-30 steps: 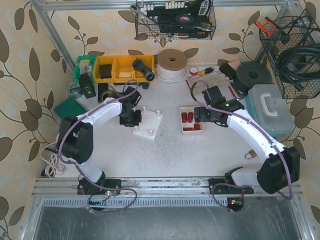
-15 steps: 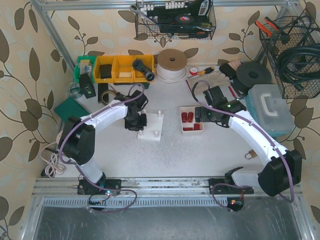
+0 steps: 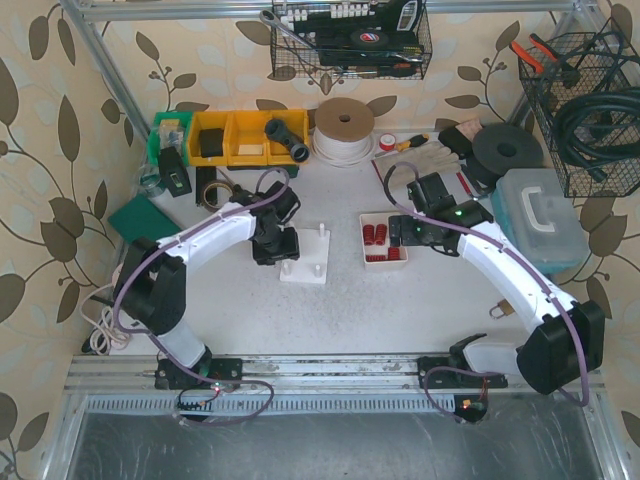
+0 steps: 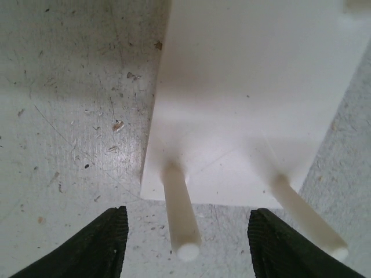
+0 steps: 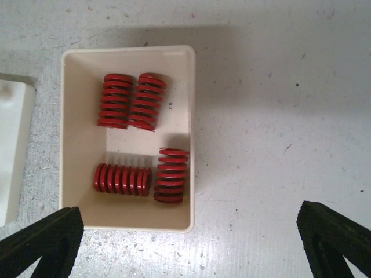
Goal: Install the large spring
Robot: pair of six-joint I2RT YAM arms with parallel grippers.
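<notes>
Scuffed grey table [image 3: 400,310], leaf wallpaper all round, bins and clutter along the back. A white peg block [image 4: 249,87] sits near the middle. The left hand [image 4: 188,238] is at the block's left edge with its fingers spread either side of one peg [image 4: 181,217], not touching it, so it's released with nothing gripped. Just right of the block is a cream tray [image 5: 69,133] with all four red springs [image 5: 123,178] lying in it: two side by side, the other two at right angles to each other. The right hand [image 5: 188,240] hovers over the tray, wide open and empty.
</notes>
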